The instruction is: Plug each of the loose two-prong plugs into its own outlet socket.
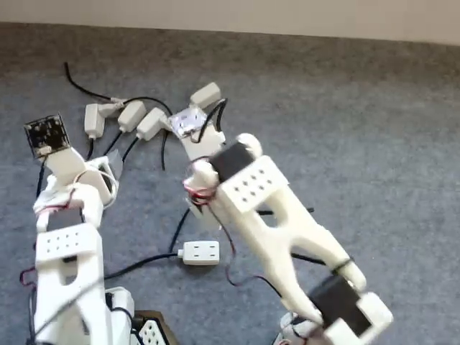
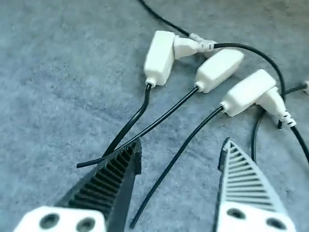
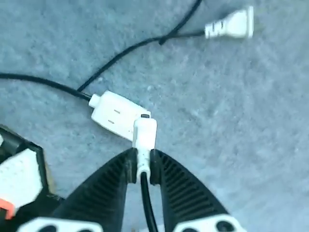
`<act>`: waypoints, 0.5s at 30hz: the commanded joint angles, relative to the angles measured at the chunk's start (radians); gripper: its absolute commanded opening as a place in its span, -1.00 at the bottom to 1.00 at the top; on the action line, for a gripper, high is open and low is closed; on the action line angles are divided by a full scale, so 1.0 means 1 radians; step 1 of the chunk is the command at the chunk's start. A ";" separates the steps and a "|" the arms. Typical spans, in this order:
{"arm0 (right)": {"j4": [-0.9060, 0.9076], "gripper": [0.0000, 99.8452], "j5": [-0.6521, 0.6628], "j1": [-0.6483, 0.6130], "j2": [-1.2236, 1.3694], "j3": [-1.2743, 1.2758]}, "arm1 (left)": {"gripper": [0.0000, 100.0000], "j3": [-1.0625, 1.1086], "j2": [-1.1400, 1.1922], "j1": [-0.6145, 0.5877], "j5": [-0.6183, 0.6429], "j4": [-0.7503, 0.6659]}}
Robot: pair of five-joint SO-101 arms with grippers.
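Observation:
My right gripper [image 3: 141, 157] is shut on a white two-prong plug [image 3: 144, 136], whose black cord runs back between the fingers. The plug's front end is well above a white outlet socket [image 3: 114, 116] lying on the grey carpet. Farther off lies a loose white plug [image 3: 232, 26] on a black cord. My left gripper [image 2: 182, 144] is open above the carpet, with one black cord passing between its fingers. Beyond it lie three white sockets [image 2: 160, 57], [image 2: 218, 69], [image 2: 248, 92]; the first and third each have a plug [image 2: 186, 46], [image 2: 273, 102] in them. In the high view the left gripper [image 1: 111, 169] is at the left.
Another white socket [image 1: 200, 251] lies in the foreground on a black cord, left of the right arm [image 1: 273, 215]. One more socket [image 1: 205, 95] sits at the back. Black cords [image 1: 93, 92] loop across the carpet [image 1: 359, 122]; its right side is open.

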 commanded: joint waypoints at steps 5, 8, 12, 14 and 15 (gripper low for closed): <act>0.044 -0.98 -0.391 -0.053 0.124 -0.111 | -0.45 -0.096 0.117 -0.015 0.020 -0.025; 0.044 -0.98 -0.420 -0.070 0.120 -0.116 | -0.45 -0.094 0.110 -0.016 0.020 -0.025; 0.050 -0.98 -0.445 -0.070 0.122 -0.090 | -0.45 -0.093 0.110 -0.016 0.020 -0.025; 0.051 -0.98 -0.445 -0.070 0.122 -0.054 | -0.45 -0.093 0.110 -0.016 0.020 -0.025; 0.045 -0.98 -0.446 -0.073 0.122 -0.031 | -0.45 -0.093 0.110 -0.016 0.020 -0.025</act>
